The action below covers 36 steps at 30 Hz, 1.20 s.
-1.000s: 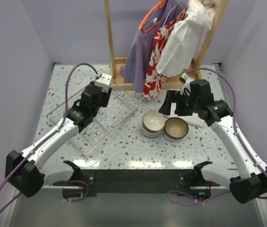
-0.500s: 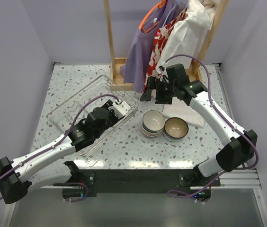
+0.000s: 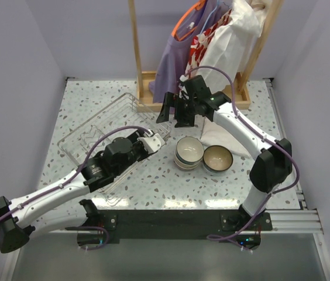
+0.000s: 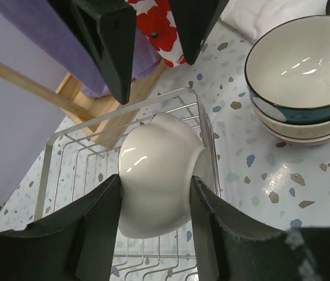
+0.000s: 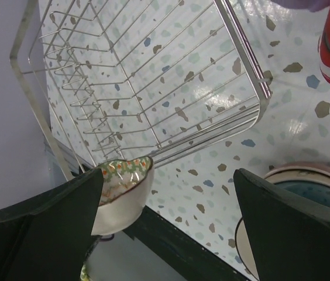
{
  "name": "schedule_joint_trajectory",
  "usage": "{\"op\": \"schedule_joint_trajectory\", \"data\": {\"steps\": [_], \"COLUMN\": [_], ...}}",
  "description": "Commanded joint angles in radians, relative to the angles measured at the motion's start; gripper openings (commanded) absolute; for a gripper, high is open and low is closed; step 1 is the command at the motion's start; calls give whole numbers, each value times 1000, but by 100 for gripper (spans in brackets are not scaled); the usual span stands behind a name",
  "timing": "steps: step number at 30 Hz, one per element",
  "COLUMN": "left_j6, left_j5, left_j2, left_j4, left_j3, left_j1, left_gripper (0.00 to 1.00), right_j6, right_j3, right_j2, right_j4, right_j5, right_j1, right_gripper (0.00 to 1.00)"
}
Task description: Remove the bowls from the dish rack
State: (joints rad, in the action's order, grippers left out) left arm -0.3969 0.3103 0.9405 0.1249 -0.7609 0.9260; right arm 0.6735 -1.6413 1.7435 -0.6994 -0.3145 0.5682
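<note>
Both arms have swung inward since 1 second ago: the left hand (image 3: 155,142) has come from the rack's far end to its right end, and the right hand (image 3: 175,113) has crossed from beside the stacked bowls to above the rack's far right corner.

The left hand holds 1 white bowl (image 4: 158,175) between its 2 fingers (image 4: 98,225), gripped across the outside and tipped on its side. This bowl hangs over the right end rim of the rack (image 3: 89,143), clear of the wires. From the right wrist its inside shows a green and orange pattern.

The right hand is spread wide with nothing in it, fingers pointing down toward the rack and the held bowl.

On the speckled surface (image 3: 153,181), right of the rack, sits a stack (image 3: 189,153) of bowls, the top 1 dark-banded with a pale inside. A brown bowl (image 3: 217,158) sits just beside the stack. White cloth (image 3: 232,140) lies behind them. The wooden stand (image 3: 134,58) with hanging clothes (image 3: 179,76) rises at the back.
</note>
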Motion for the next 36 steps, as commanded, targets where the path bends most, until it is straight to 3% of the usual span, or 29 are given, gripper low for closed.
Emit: {"op": "schedule_joint_trajectory", "data": {"steps": [1, 10, 18, 30, 36], "left_j6": [-46, -75, -92, -94, -102], "left_j5": [-20, -7, -4, 41, 64], "left_j2": [-8, -2, -14, -63, -77], "left_j4": [-74, -85, -74, -59, -44], "left_j3": [-9, -3, 11, 15, 31], "left_j1": [14, 24, 25, 25, 25], "left_gripper": [11, 12, 12, 12, 13], "right_j6": [12, -74, -130, -181, -186], "right_j3": [-69, -120, -120, -141, -176], "right_j2": [31, 109, 125, 172, 186], "right_j4": [26, -89, -160, -216, -230], "right_j5": [-52, -100, -106, -100, -112], "right_j1": [27, 99, 113, 121, 121], "right_gripper": [97, 87, 57, 34, 14]}}
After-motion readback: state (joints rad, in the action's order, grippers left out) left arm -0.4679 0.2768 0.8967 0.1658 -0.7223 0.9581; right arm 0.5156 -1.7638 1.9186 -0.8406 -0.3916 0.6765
